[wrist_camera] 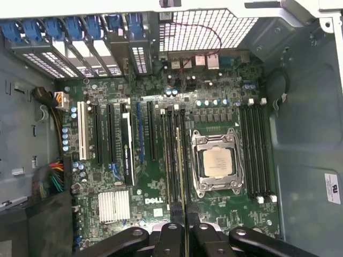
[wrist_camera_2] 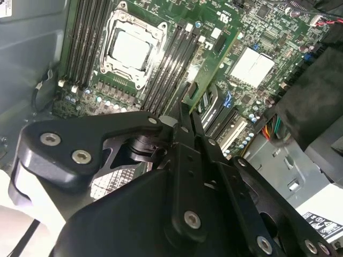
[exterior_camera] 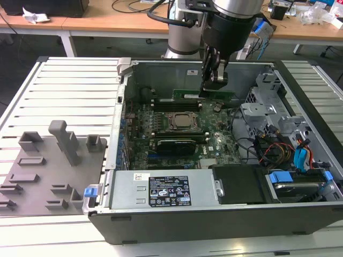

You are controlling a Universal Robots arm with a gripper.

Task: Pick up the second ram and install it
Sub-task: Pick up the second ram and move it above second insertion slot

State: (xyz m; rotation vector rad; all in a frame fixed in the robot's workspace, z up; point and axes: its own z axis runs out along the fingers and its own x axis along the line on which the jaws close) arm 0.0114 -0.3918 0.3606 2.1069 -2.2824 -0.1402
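My gripper hangs inside the open computer case, shut on the second ram, a long green stick held level just above the motherboard behind the processor socket. In the second wrist view the green stick runs out from the black fingertips of the gripper over the black memory slots beside the socket. In the first wrist view the ram shows edge-on, in line with the slots beside the socket, with the gripper closed around it.
A grey fixture with upright blocks lies on the slatted table at the exterior view's left. The case holds a power supply at the front and drive bays with cables at the exterior view's right. More memory slots flank the socket.
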